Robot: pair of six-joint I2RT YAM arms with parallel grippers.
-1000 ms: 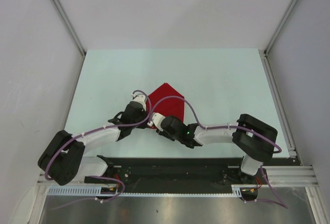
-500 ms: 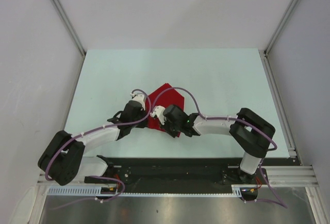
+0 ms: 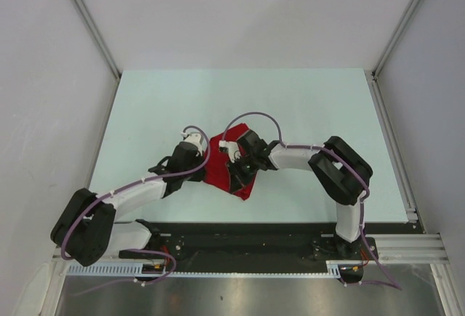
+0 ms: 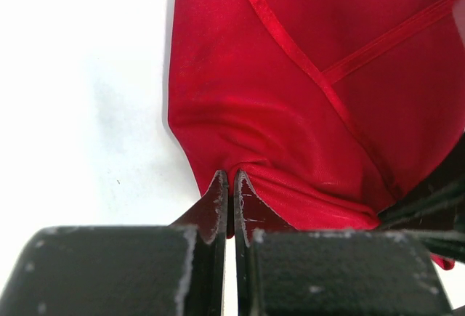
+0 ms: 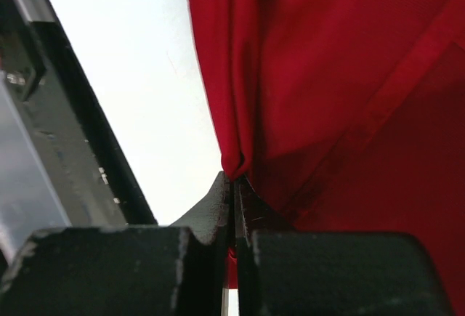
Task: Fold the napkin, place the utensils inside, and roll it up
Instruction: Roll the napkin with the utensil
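napkin (image 4: 290, 76) x1 | left gripper (image 4: 231, 181) + right gripper (image 5: 234, 184) = 2 | table (image 3: 305, 105) x1

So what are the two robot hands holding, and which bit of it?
Both pinch the bright red thin cloth napkin: the left gripper a bunched edge fold, the right gripper a fold at its edge.

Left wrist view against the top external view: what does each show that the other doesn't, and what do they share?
Left wrist only: the left gripper shut on a bunched fold at the napkin edge, and the hem lines crossing the cloth. Top external only: the left arm and right arm reaching over the table, the right gripper at the cloth too, and the napkin's whole outline, tapering to a point toward the arms' bases. Shared: the red napkin on the pale table.
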